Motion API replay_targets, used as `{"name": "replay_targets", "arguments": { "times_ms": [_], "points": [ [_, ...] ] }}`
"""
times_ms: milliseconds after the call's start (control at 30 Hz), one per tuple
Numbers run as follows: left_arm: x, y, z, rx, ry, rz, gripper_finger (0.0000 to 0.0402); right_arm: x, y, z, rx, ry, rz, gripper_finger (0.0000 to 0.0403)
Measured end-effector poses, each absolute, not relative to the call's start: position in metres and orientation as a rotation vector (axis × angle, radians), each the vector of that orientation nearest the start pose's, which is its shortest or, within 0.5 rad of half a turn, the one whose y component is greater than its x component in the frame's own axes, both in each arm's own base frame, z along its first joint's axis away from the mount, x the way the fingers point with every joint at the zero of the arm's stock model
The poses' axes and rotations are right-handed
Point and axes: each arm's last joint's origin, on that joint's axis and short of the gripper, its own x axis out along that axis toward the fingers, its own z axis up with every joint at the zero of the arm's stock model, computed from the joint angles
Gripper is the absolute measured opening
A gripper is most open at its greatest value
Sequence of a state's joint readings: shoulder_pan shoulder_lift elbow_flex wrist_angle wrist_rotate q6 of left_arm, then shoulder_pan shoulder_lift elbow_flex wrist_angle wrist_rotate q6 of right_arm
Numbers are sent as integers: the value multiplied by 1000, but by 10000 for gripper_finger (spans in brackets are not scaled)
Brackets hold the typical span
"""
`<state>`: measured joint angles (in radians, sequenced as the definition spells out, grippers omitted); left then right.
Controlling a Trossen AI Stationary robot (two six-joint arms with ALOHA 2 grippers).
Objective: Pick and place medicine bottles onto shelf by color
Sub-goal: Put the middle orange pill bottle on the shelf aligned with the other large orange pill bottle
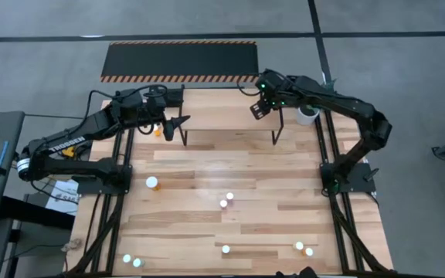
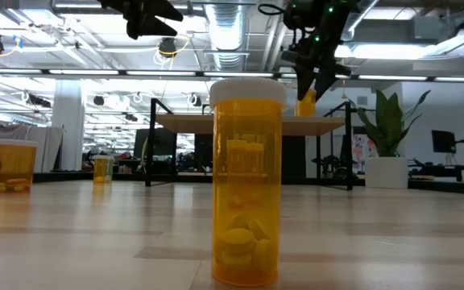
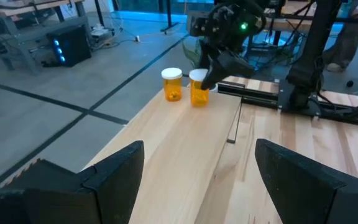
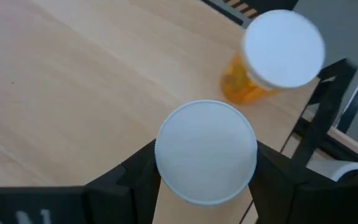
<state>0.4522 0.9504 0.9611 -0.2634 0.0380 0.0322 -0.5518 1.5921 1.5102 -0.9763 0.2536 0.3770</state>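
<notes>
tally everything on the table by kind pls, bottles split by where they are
medicine bottles loose on the table: 8
medicine bottles on the shelf: 2, one in the right gripper
shelf: 1
white cup: 1
total: 12
orange shape by the left gripper: too unclear, not counted

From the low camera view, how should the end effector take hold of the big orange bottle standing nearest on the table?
The orange bottle stands upright and alone on the table. It is probably best to come from straight above and close on its round sides just below the white cap, since nothing stands close beside it.
</notes>
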Motion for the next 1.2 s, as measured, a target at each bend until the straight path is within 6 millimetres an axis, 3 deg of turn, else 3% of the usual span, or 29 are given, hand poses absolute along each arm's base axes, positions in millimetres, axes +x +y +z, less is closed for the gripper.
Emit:
{"name": "replay_targets", "arguments": {
  "times_ms": [1200],
  "points": [
    [184, 88, 356, -55, 259, 405, 295, 267, -177, 322, 495, 943, -939, 239]
  ]
}}
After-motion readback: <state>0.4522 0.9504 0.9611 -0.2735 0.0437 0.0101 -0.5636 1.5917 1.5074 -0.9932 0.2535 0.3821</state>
